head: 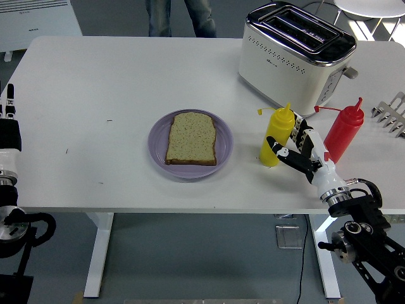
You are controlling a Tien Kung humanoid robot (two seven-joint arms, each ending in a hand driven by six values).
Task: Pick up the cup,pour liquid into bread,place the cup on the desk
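Now right hand (292, 147) moves in, open, around yellow bottle (276, 135).

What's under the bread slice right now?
The bread lies flat on a purple plate, whose rim shows all round. The plate's middle is covered by the slice, so anything there cannot be seen.
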